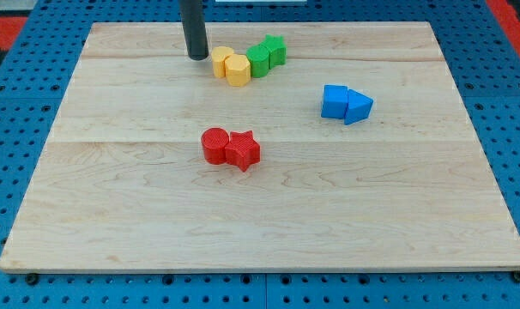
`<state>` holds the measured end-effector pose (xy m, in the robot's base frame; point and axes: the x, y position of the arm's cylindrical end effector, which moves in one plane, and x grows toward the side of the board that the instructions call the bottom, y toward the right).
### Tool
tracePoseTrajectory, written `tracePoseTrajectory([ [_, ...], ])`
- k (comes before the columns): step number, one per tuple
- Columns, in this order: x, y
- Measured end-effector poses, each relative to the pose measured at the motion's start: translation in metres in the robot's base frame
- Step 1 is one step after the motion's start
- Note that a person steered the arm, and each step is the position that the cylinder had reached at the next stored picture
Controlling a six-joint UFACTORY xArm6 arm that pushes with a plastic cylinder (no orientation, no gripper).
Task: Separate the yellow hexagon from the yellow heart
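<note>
Yellow hexagon [238, 70] sits at upper centre of the bench [260, 215], touching the yellow heart [221, 61] on its left and a green block [258, 61] on its right. My tip [197, 57], a bare rod with no gripper to open or close, stands just left of the heart. No writing or labels legible.

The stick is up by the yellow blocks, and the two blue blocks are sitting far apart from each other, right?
Not quite. The camera view shows the blue blocks touching, side by side. My tip is indeed by the yellow blocks, at their left.
</note>
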<state>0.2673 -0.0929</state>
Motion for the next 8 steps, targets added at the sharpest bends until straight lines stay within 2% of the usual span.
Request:
tracePoseTrajectory([
  [1, 0.024, 0.029],
  [3, 0.091, 0.038],
  [4, 0.106, 0.045],
  [6, 0.084, 0.1],
  [8, 0.083, 0.113],
])
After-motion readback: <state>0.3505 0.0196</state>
